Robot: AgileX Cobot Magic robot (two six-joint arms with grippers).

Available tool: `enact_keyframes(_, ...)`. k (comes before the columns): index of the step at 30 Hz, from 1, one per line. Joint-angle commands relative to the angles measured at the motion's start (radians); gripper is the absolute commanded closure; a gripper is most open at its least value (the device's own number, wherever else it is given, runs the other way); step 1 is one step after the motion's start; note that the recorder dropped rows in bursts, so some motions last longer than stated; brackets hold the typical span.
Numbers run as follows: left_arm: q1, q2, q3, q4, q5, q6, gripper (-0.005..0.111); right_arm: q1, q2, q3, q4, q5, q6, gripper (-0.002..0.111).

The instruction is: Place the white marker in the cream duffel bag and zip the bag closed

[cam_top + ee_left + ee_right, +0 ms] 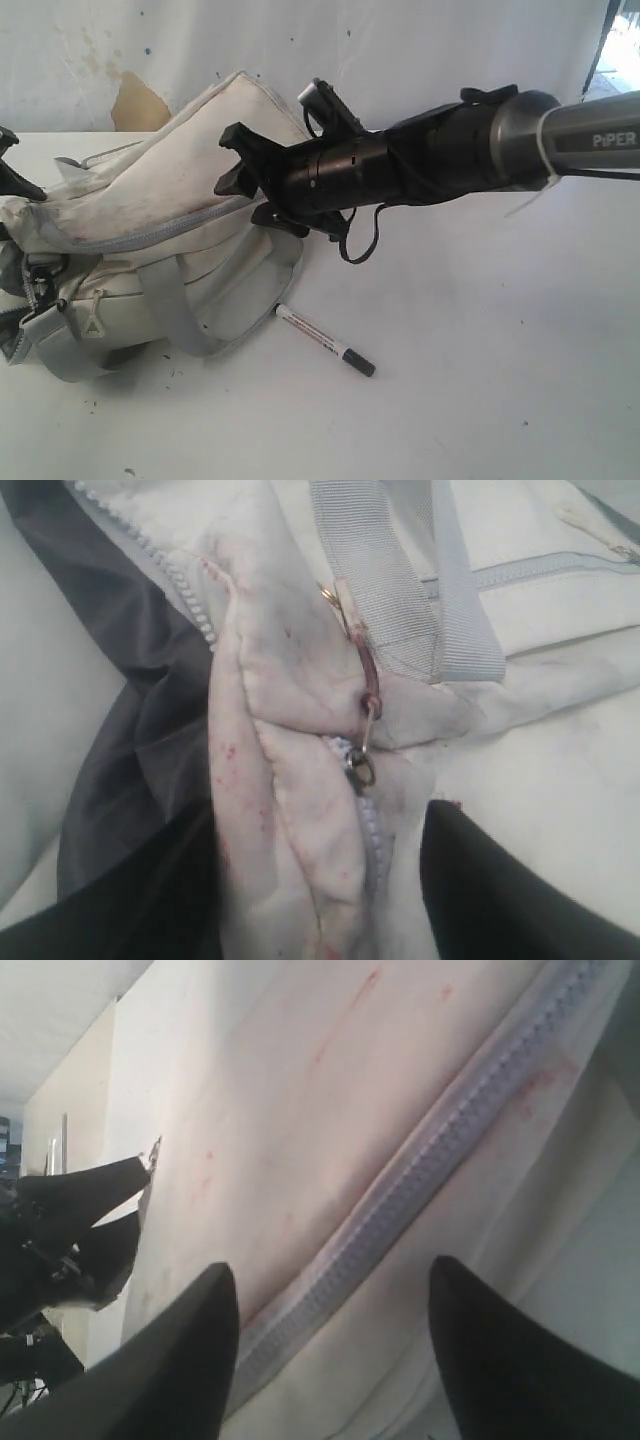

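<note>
The cream duffel bag lies on the left of the table with its top flap raised. The white marker with its black cap lies on the table in front of the bag, outside it. My right gripper reaches across to the raised flap and stands open, with the bag's grey zipper running between its fingers. At the bag's left end, my left gripper is closing on a bunched fold of cream fabric, just below the metal zipper pull. Dark grey lining shows beside the fold.
Grey webbing straps hang down the bag's front onto the white table. A white wall with a torn patch stands close behind the bag. The right arm stretches over the table's middle.
</note>
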Motion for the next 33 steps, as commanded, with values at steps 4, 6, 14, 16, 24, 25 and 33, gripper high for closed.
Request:
enact_keyframes(4, 0.001, -0.001, -0.001, -0.029, -0.005, 0.024, 0.046, 0.001, 0.079, -0.039, 0.059, -0.068, -0.01, 0.056)
enact_keyframes(6, 0.001, -0.001, -0.001, -0.029, -0.028, 0.057, 0.054, 0.001, 0.091, -0.039, 0.059, -0.109, -0.01, 0.059)
enact_keyframes(14, 0.023, -0.029, -0.001, -0.029, 0.016, 0.142, 0.106, -0.004, 0.111, -0.072, 0.045, -0.033, -0.122, 0.108)
enact_keyframes(16, 0.051, -0.075, -0.001, -0.029, 0.021, 0.142, 0.106, -0.019, 0.111, -0.097, 0.045, 0.001, -0.122, 0.108)
enact_keyframes(24, 0.083, -0.324, 0.043, -0.03, 0.079, 0.137, 0.107, -0.112, 0.111, -0.265, -0.111, 0.115, -0.194, 0.108)
enact_keyframes(25, 0.083, -0.368, 0.081, -0.023, 0.053, 0.134, 0.107, -0.122, 0.111, -0.281, -0.155, 0.113, -0.194, 0.108)
enact_keyframes(33, 0.083, -0.565, 0.269, -0.022, 0.002, 0.113, 0.107, -0.14, 0.128, -0.326, -0.304, 0.048, -0.269, 0.108)
